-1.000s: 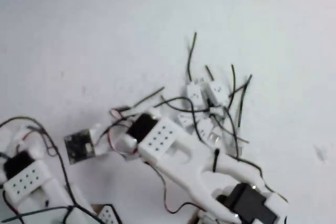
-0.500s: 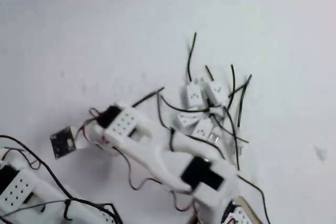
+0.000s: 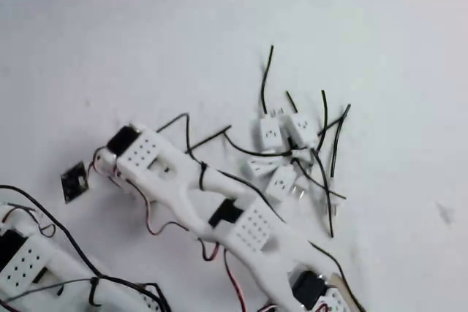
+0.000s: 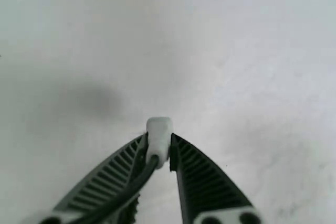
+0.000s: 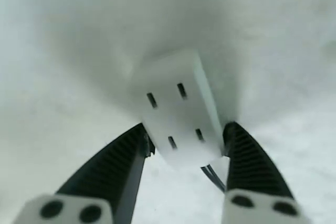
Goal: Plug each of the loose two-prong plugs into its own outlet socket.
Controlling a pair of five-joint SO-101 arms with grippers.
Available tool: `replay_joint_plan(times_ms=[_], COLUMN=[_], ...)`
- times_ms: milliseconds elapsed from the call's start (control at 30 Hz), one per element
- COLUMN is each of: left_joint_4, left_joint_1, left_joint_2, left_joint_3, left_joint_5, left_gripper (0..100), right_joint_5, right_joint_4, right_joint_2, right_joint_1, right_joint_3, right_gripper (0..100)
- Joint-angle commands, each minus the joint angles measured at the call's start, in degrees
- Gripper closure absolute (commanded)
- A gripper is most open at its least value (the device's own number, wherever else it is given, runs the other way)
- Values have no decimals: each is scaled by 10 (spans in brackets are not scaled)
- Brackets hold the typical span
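1. Grip on a small white plug (image 4: 159,131): the left gripper (image 4: 159,144) is clenching it at the very tips, and its rounded end is poking out just past them above the white counter (image 4: 236,51).
2. The left fingers (image 4: 202,182) are sitting nearly together, parted only by the plug's width, one pressing each side of it.
3. A black cord (image 4: 140,176) is running back from the plug along the inner face of one finger.
4. A white outlet socket (image 5: 176,98) is sitting between the tips of the right gripper (image 5: 186,129), its face turned up to the wrist camera and showing two pairs of dark slots.
5. The right fingers (image 5: 118,169) are standing wide apart, spread to the block's full width, and each tip is pressing one side of it.
6. Thin dark wires (image 5: 212,176) are trailing from the socket's near end, down between the fingers.
7. The socket is casting a soft shadow on the counter beneath it; whether it is touching the surface cannot be told.
8. From above, a cluster of white outlet blocks (image 3: 270,133) and loose plugs (image 3: 284,179) is lying tangled with black cords (image 3: 265,78) near the middle of the counter.
9. A long white arm (image 3: 248,228) is stretching from the lower edge of the high view past the cluster's left side, its far end well apart from the pile.
10. A second arm (image 3: 29,261) is sitting at the lower left corner.
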Motion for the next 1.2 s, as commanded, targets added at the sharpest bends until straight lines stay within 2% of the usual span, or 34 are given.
replay_joint_plan(times_ms=[0, 100, 267, 400, 667, 967, 1167], left_joint_4=[-11, -11, -11, -11, -11, -11, -8], left_joint_1=[-5, -4, -4, -4, -3, -1, 26], left_joint_2=[0, 0, 0, 0, 0, 0, 1], left_joint_3=[-2, -2, -2, -2, -2, -2, -1], left_joint_5=[-7, -7, -6, -5, -5, -7, -8], left_gripper=[976, 976, 976, 976, 976, 976, 976], right_joint_5=[2, 5, 53, 24, -302, -622, -847], right_joint_4=[53, 62, 68, 66, -24, -51, -37], right_joint_2=[24, 51, 86, 96, 97, 93, 91], right_joint_1=[51, 102, 159, 172, 172, 161, 189], right_joint_3=[-104, -169, -230, -272, -283, -308, -382], right_gripper=[833, 833, 833, 833, 833, 836, 837])
